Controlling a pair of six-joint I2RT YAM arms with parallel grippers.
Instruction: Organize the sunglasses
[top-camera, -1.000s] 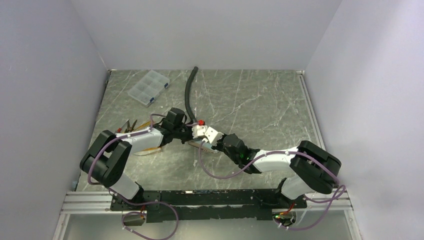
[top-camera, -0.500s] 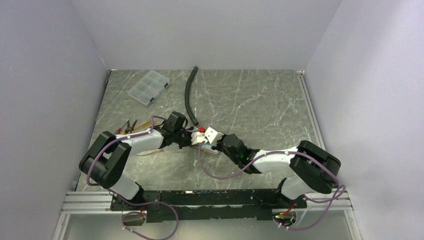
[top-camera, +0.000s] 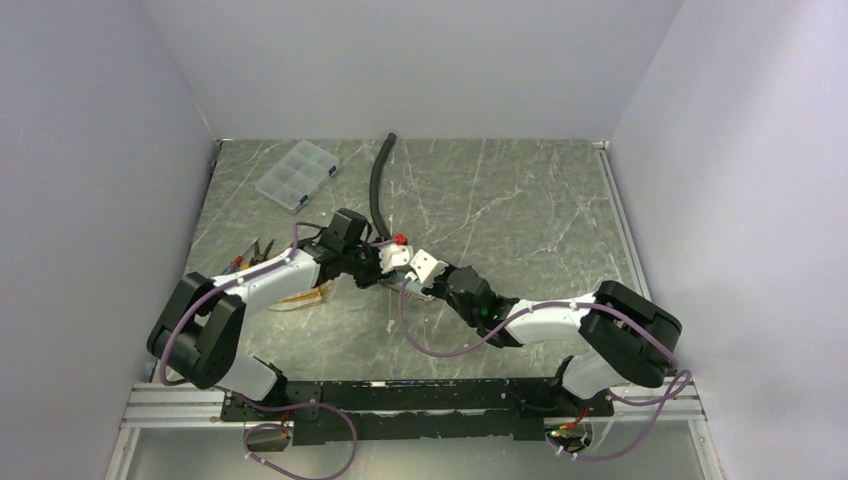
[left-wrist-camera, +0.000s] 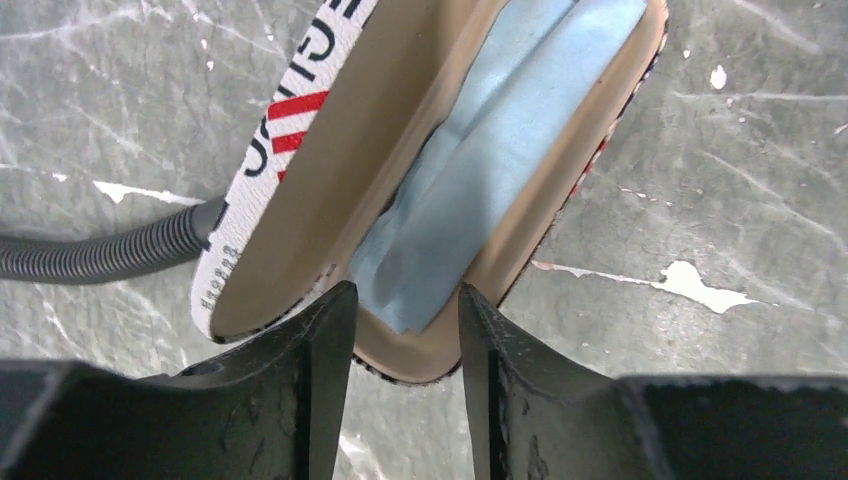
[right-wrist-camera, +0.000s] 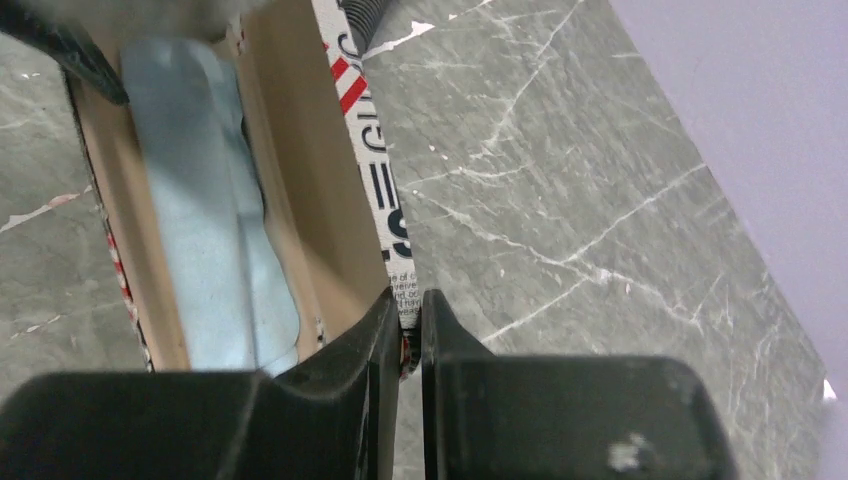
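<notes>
The grey-white pouch (left-wrist-camera: 290, 140) with black and red print is held open, showing its tan inside and the light-blue cloth (left-wrist-camera: 490, 150) lying in it. My right gripper (right-wrist-camera: 408, 300) is shut on the pouch's printed edge (right-wrist-camera: 375, 200); the cloth (right-wrist-camera: 200, 200) lies to the left of it. My left gripper (left-wrist-camera: 405, 300) is open, with one finger on each side of the pouch's near end and the cloth's corner. In the top view both grippers, left (top-camera: 375, 268) and right (top-camera: 425, 275), meet at the pouch mid-table. The amber sunglasses (top-camera: 303, 294) lie under my left forearm, partly hidden.
A black corrugated hose (top-camera: 379, 190) runs from the back towards the pouch and also shows in the left wrist view (left-wrist-camera: 100, 255). A clear compartment box (top-camera: 296, 173) sits at the back left. Pliers with coloured handles (top-camera: 258, 250) lie at the left. Side walls enclose the table.
My left wrist has shifted a little towards the far side and left, staying at the pouch's end. The right gripper has kept its hold and barely moved.
</notes>
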